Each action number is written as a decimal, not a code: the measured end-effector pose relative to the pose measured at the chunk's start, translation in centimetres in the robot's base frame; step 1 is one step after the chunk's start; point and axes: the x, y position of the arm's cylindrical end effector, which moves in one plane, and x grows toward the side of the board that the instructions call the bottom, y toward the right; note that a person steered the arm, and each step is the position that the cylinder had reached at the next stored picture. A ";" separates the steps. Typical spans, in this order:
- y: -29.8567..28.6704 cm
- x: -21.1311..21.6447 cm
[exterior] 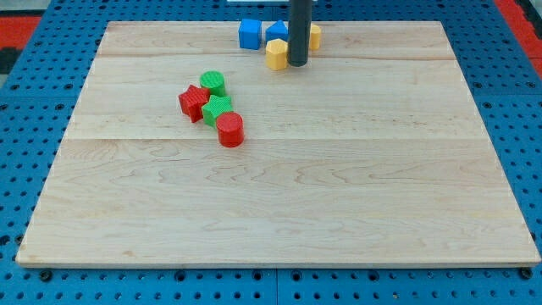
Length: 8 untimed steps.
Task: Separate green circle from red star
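Because the green circle (213, 83) sits so close to the red star (193, 102) that they seem to touch, a push could go wrong. Both sit left of the bench's (339, 212) middle, nearer the far edge. The circle is on the star's far right side.

My tip (297, 63) is well apart from them, near the middle of the far edge. The tool is just a rod. It has nothing to open or shut, and it holds nothing.

What could go wrong:
- If I push the circle from the far side, it will bump into the star and both will slide together.
- Another green block (218, 110) is pressed in right by the circle and the star, with a red round block (230, 130) just past it. A push from the near side would shove the whole bunch.
- If I hit the circle off its middle, I think it could slip around my tip.

A yellow block (277, 53) is touching or just beside my tip, on its left. It stands in my way to the circle, so I could drag it along. Two blue blocks (249, 34) and one more yellow (314, 36) sit by the far edge.
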 end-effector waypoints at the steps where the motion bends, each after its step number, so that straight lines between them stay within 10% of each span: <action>1: 0.0 1.1; 8: -14.0 2.3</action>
